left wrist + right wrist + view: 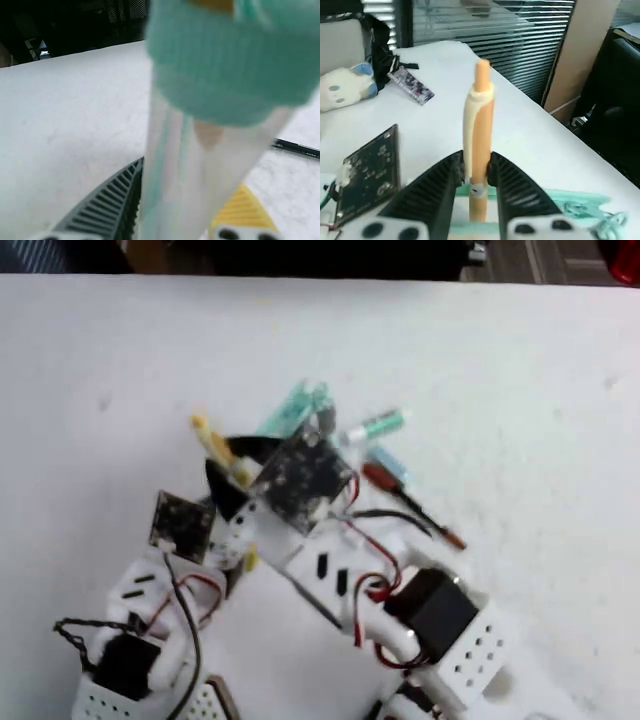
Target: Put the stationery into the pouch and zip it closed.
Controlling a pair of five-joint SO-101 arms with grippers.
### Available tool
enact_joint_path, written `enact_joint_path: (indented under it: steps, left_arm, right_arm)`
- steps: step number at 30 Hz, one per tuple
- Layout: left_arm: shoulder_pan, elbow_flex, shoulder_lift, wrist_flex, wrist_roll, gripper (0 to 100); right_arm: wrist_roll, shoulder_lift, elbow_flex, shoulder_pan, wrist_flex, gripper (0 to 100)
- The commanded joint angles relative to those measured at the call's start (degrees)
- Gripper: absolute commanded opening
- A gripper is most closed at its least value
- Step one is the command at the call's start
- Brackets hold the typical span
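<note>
white table under me, dark room past its far edge. the teal-and-clear pouch sits right up against my left camera, pinched between the left gripper's grey and yellow fingers. the right gripper is clamped on a yellow pen, held upright — teal pouch edge just below it. from above, a green-capped marker, a blue stick and a red-and-black pen lie beside the pouch.

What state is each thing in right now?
Yellow pen, clamped in the right gripper.
Pouch, pinched in the left gripper; zip state unclear.
Red pen, lying loose on the table.
Green marker, lying loose on the table.
</note>
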State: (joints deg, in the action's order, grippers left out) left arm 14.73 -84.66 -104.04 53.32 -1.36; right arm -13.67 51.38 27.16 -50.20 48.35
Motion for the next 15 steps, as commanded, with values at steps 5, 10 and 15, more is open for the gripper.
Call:
enact_joint_path:
  steps: [5, 10, 15]
  left_arm:
    - [-1.8, 2.0, 0.5, -1.0, 0.3, 21]
    - [-1.8, 2.0, 0.5, -1.0, 0.3, 21]
    - [-1.7, 1.9, 0.5, -1.0, 0.3, 21]
  right_arm:
    - [-1.6, 0.4, -1.2, -1.0, 0.4, 22.9]
    - [-1.7, 4.3, -1.3, 3.1, -0.4, 20.7]
    - [-1.6, 6.3, -2.6, 16.6, -2.5, 20.5]
